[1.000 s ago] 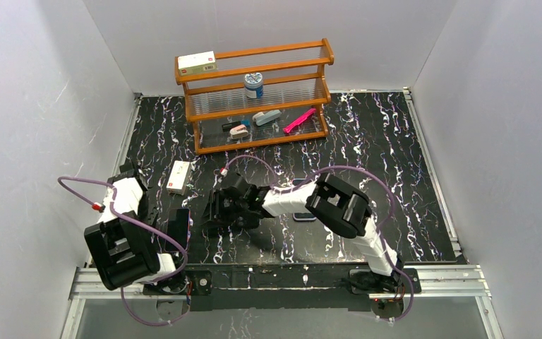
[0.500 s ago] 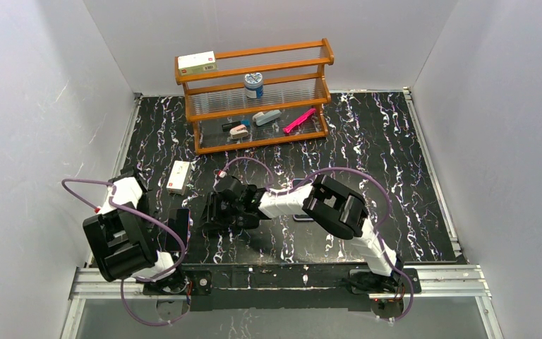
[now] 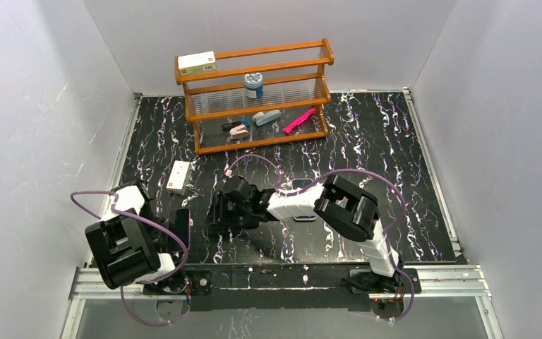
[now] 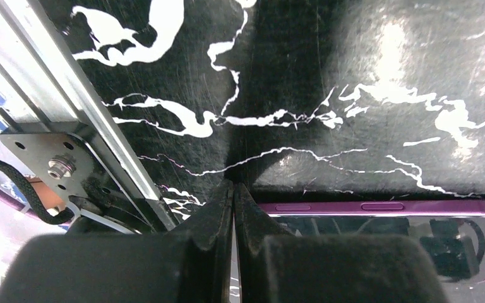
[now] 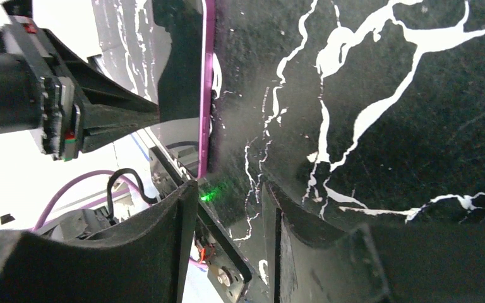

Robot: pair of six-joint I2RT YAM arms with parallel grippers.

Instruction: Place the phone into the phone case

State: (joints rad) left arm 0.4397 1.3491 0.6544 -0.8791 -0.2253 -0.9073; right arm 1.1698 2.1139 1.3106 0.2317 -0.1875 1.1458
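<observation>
1. Two arms are pictured low over one black marbled table (image 3: 395, 155), both grippers gathered toward its near-left part.
2. One phone (image 4: 379, 230), glossy-screened and purple-rimmed, is shown lying flat by the near rail, just beside the left gripper (image 4: 233, 186).
3. The left gripper's two fingers are seen pressed tightly together, with nothing caught between them.
4. The right gripper (image 5: 230, 189) is seen with its jaws parted and empty, pointed at the phone from the opposite side.
5. One dark rounded slab, apparently the phone case (image 3: 303, 217), is glimpsed well apart from the phone, mostly hidden beneath the right forearm.
6. One wooden rack (image 3: 254, 70) is seen at the back, with one white box (image 3: 196, 62) on top and one jar (image 3: 253, 85) below it.
7. A second white box (image 3: 178, 176) is seen lying on the table.
</observation>
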